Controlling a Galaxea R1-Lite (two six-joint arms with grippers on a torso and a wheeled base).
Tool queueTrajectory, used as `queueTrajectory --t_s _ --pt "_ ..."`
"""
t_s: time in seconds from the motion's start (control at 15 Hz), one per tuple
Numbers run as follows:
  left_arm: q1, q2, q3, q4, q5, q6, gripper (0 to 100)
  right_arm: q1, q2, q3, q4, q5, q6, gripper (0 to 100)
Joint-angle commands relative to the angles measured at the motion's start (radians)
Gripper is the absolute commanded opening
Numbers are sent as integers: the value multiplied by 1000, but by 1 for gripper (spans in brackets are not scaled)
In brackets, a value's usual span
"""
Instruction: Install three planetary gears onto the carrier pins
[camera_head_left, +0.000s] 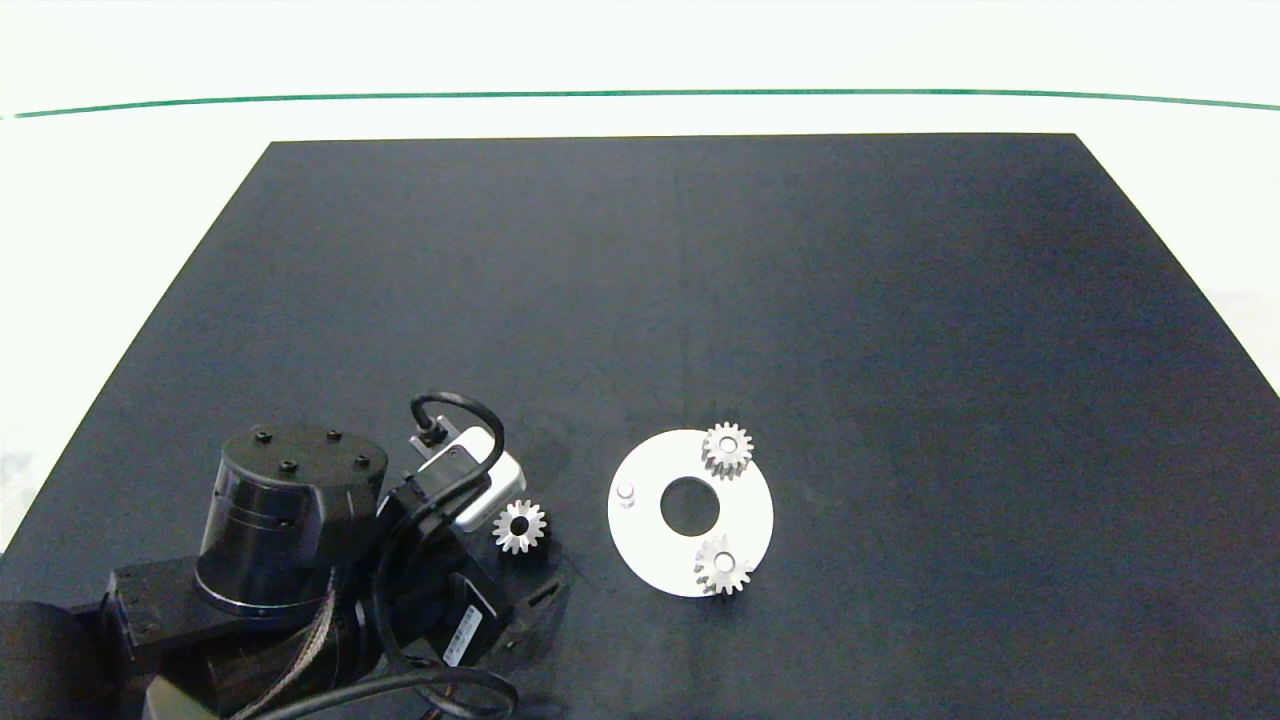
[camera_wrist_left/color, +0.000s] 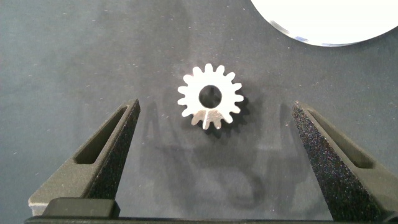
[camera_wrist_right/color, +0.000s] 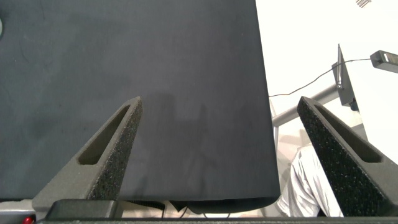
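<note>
Silver loose gear (camera_wrist_left/color: 210, 97) flat on black bench (camera_head_left: 900, 330), left of white disc (camera_head_left: 745, 510) | two gears seated, one pin (camera_head_left: 626, 493) bare | left pincer (camera_wrist_left/color: 214, 155) spread wide, straddling gear | right pincer (camera_wrist_right/color: 217, 155) released, idle off-side | next: close, lift, align hole over pin

On the counter (camera_head_left: 900, 330) lies the disc (camera_head_left: 650, 550), with its centre hole as the clock's middle. One planetary gear (camera_head_left: 727, 450) sits on a pin at about 1 o'clock, a second gear (camera_head_left: 723, 565) on a pin at about 5 o'clock. The bare pin (camera_head_left: 626, 494) stands at 9 o'clock. The third gear (camera_head_left: 520, 526) lies off the disc, out toward 9 o'clock, near it, between the left gripper (camera_wrist_left/color: 214, 134)'s spread jaws.
</note>
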Motion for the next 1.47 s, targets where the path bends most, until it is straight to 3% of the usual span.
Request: queueTrajectory --t_s 0.07,1.47 --pt "1 33 -25 -9 0 1 97 0 7 -6 5 -3 -2 100" --pt "11 92 -40 -35 -6 16 55 0 7 -18 5 -1 -2 100"
